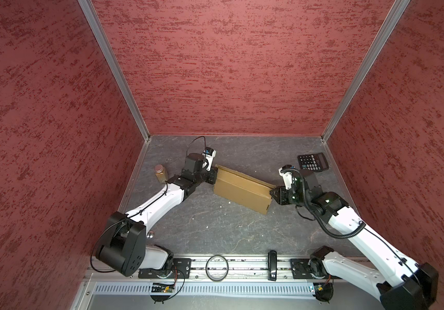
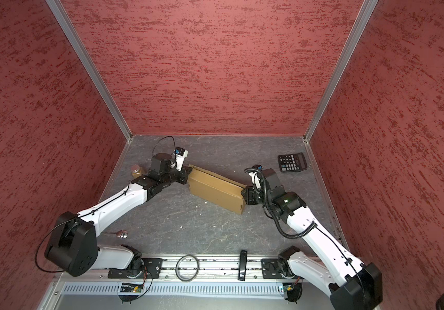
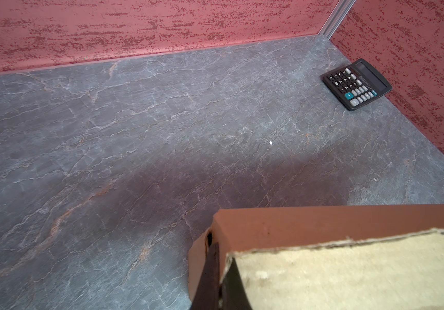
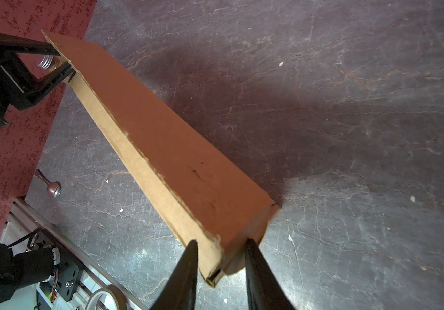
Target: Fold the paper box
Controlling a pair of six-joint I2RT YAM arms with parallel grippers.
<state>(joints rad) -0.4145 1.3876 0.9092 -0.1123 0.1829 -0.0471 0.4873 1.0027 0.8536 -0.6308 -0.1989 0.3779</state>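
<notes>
Nearest, on the metal rail along the table's front edge, lie a ring of tape (image 1: 216,267) and a slim black device (image 1: 272,264). Just beyond the rail, near the left arm's base, a small round-headed metal tool (image 2: 122,234) rests on the grey table (image 1: 215,228).

In the middle of the table the paper box (image 1: 242,192) is folded into a shallow closed shape. It runs slantwise from far left to near right, and its broad face is tilted up. Its lower edge is clear of the table.

The right gripper (image 4: 222,241) meets the box's near right end. Its two dark fingers (image 4: 188,268) are set on either side of that end, a little apart, with both tips against the cardboard pinched between them.

The left gripper (image 1: 215,173) is at the far left end. Its fingers (image 3: 211,273) are pressed together on a thin flap of the box, and the right wrist view shows them clamped at that end's corner.

Farther left, beside the left arm, stands a small jar (image 1: 161,174) with a pale lid. At the far right, close to the red wall, a black calculator (image 1: 311,161) lies flat, well apart from the box.
</notes>
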